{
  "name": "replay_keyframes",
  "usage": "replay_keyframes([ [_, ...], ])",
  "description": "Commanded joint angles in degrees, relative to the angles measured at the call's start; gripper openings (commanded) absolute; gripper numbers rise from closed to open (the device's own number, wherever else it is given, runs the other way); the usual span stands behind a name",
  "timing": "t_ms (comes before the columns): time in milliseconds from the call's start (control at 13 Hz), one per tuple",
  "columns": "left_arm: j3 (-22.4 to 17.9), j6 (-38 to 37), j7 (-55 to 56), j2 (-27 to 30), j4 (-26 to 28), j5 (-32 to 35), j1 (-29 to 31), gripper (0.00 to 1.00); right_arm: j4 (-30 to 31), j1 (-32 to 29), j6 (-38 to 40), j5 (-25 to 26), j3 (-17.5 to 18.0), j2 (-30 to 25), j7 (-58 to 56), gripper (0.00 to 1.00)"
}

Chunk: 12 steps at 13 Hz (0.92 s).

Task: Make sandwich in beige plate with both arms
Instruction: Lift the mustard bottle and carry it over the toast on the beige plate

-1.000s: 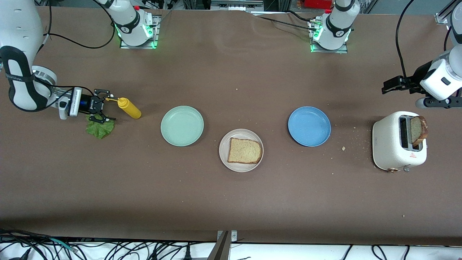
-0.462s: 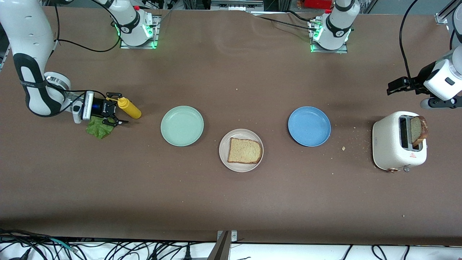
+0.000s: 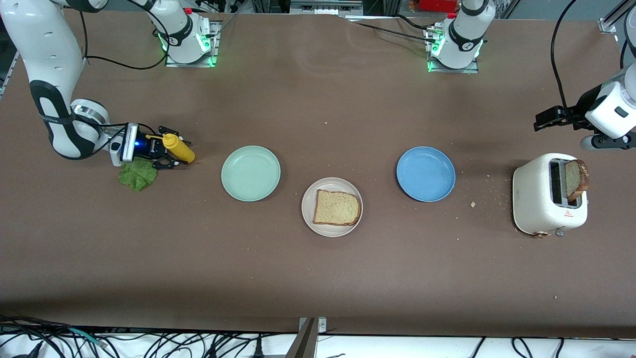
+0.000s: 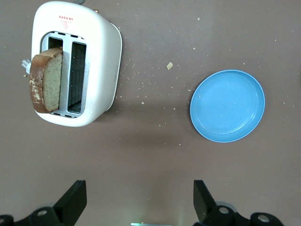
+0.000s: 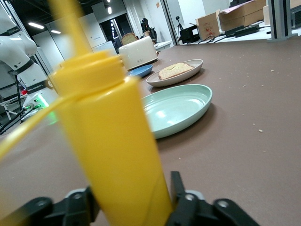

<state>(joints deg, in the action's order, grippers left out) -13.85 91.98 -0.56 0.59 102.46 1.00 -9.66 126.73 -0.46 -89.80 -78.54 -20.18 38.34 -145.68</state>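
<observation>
Front view: right gripper (image 3: 166, 151) fingers closing around the mustard bottle (image 3: 178, 148), beside the lettuce (image 3: 136, 174); one bread slice (image 3: 336, 207) on the beige plate (image 3: 312, 223); left gripper (image 3: 544, 119), fingers wide, waits above the toaster (image 3: 539, 199) holding the second slice (image 3: 576, 178). Probable next: lift the bottle plateward.

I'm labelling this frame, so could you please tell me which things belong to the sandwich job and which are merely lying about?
For the job:
- beige plate
- bread slice on it
- bread slice in the toaster
- lettuce leaf

Lying about:
- mint-green plate
- blue plate
- toaster
- yellow squeeze bottle
- crumbs
</observation>
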Motion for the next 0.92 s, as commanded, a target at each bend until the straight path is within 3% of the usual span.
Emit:
replay_keyframes([
  [0, 0.5, 0.56, 0.3, 1.52, 1.07, 2.07, 0.35, 1.0, -0.6, 1.59, -2.99, -2.23, 0.32, -0.98, -1.36, 0.0],
  [538, 0.5, 0.39, 0.03, 1.6, 0.54, 2.07, 0.96, 1.0, -6.58, 15.2, -28.46, -0.48, -0.56, -7.66, 9.87, 0.0],
  [846, 0.41, 0.3, 0.03, 1.6, 0.28, 2.07, 0.96, 1.0, -11.67, 24.26, -41.57, 9.33, -1.0, -8.29, 25.4, 0.0],
])
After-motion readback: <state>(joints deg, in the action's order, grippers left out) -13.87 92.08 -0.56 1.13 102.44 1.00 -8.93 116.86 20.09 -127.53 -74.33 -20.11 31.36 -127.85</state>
